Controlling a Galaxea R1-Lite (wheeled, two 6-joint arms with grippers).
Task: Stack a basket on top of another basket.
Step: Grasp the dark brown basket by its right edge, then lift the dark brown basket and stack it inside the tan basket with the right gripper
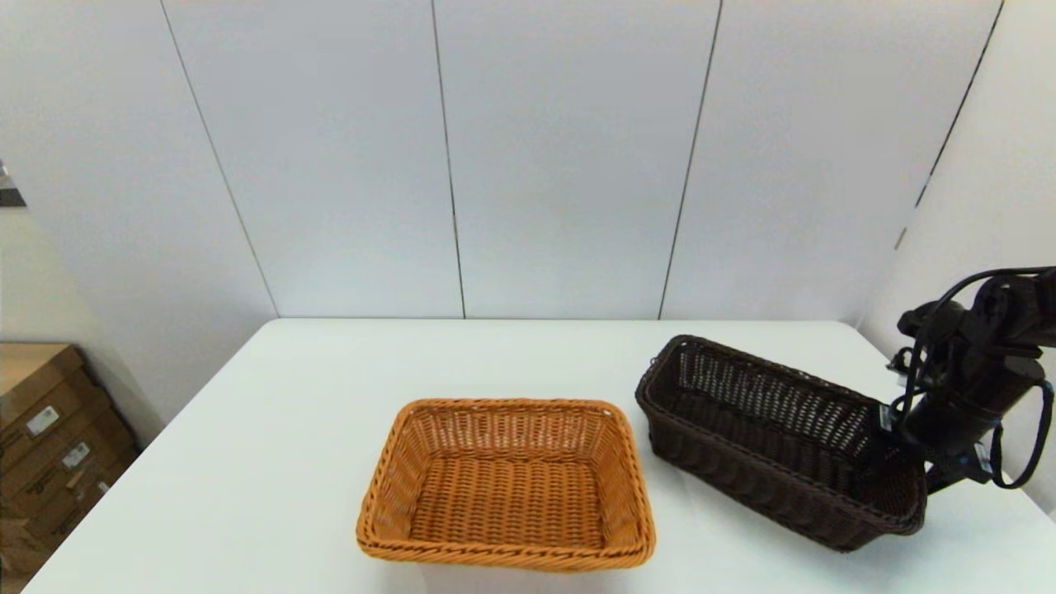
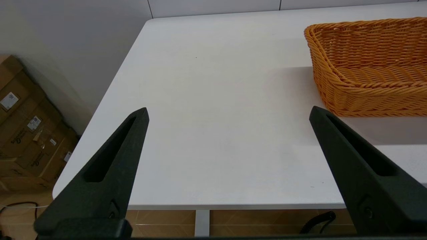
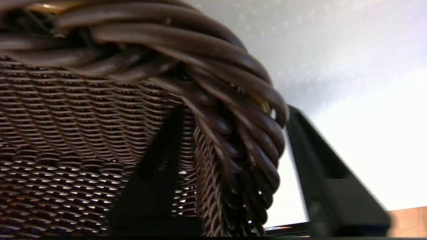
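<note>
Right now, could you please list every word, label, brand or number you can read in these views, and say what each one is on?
None can be read.
Cardboard boxes on the floor beside the white table: white stickers and dark print, too small and blurred to read.
Orange basket, dark brown basket: no text visible.

Two baskets side by side on the table, right one being gripped

The orange basket sits flat near the table's front edge, about centre. The dark basket lies just to its right, apart from it, its right end between the jaws of the closing right gripper, one finger inside the wall, one outside. The left gripper hangs over the table's left front corner, cardboard boxes on the floor beyond
</note>
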